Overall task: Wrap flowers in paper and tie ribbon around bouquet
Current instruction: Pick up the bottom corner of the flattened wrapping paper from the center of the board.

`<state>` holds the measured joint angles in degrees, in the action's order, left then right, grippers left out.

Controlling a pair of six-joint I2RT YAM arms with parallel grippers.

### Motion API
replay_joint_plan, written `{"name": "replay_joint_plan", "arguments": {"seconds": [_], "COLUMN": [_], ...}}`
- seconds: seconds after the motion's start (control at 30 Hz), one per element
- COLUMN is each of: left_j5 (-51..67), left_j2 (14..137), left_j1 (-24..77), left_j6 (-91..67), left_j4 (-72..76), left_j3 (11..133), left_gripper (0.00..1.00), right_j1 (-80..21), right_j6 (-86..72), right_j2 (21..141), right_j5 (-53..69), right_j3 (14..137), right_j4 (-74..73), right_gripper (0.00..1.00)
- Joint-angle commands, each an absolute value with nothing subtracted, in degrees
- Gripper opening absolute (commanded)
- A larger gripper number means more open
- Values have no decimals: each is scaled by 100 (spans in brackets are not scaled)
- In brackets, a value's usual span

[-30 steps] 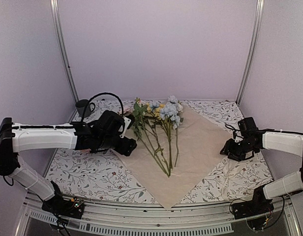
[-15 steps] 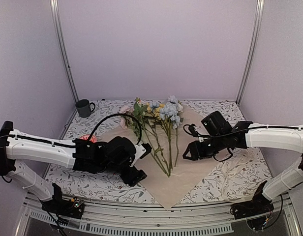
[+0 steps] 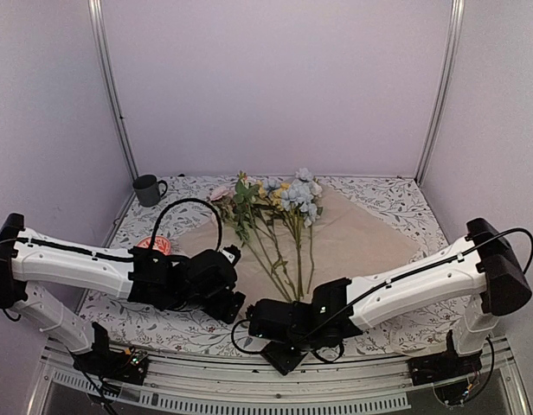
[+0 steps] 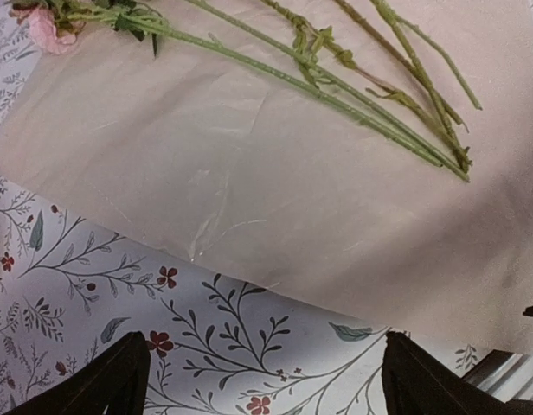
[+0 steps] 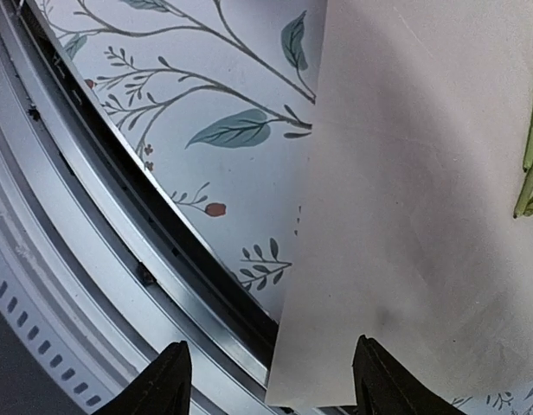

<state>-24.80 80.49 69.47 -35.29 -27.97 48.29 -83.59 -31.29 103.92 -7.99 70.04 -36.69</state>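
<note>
1. Peach paper (image 3: 362, 238) first: still seeing it lying flat as a diamond on the tablecloth (image 3: 163, 316). Flowers (image 3: 279, 203) resting down its middle, blooms at the far corner, stem ends pointing near. Nothing getting wrapped yet.
2. Noticing the big change on the right. Watching the right gripper (image 5: 275, 385) swinging in from the paper's right corner, across the paper, and down to the near corner.
3. Now seeing it hovering just beside the metal rail (image 5: 93, 259). Jaws standing apart, with the paper's tip sitting between the fingers (image 5: 167, 380). Not clamping anything so far.
4. Seeing the left gripper (image 4: 266, 385) sliding back too, from up beside the blooms to the paper's near-left edge. Fingers spreading wide, holding nothing, hanging over the tablecloth just off the paper.
5. Also catching both sets of jaws opening wider than a moment ago.
6. Guessing at the meaning: probably lining up to pinch that near corner and the left side, then folding them over the stems. So probably just starting the wrap.
7. Not spotting the ribbon anywhere, so figuring on the tying being a long way off.
</note>
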Motion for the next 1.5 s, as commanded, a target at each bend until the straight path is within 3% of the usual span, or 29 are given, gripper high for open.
{"name": "replay_joint_plan", "arguments": {"seconds": [0.0, 0.37, 0.53, 0.87, 1.07, 1.23, 1.47], "left_j5": [-2663, -2584, -2666, -3164, -3028, -2507, -2412], "left_j2": [8170, 8121, 8110, 7571, 6954, 6392, 7096], "left_j1": [6916, 6955, 7021, 7548, 8225, 8479, 8463], "left_j6": [-4151, -4207, -4162, -3204, -1099, 1186, 3429], "left_j4": [-3199, -3120, -3105, -2098, 436, 3096, 3426], "left_j3": [4967, 4834, 4813, 4391, 3310, 1765, 1895], "left_gripper": [94, 94, 93, 85, 88, 92, 96], "right_j1": [-8619, -8631, -8615, -8451, -8151, -7634, -7339], "right_j6": [-3249, -3677, -3771, -3652, -2894, -2010, -1035], "right_j2": [11071, 11125, 11181, 10780, 10234, 9946, 9754], "right_j5": [-1642, -1918, -2051, -1907, -1177, 203, 1157], "right_j3": [7641, 7337, 7312, 7014, 6749, 6681, 6842], "right_j4": [-4632, -4826, -4859, -4399, -3935, -3627, -3749], "right_gripper": [66, 57, 48, 0, 0, 0, 0]}}
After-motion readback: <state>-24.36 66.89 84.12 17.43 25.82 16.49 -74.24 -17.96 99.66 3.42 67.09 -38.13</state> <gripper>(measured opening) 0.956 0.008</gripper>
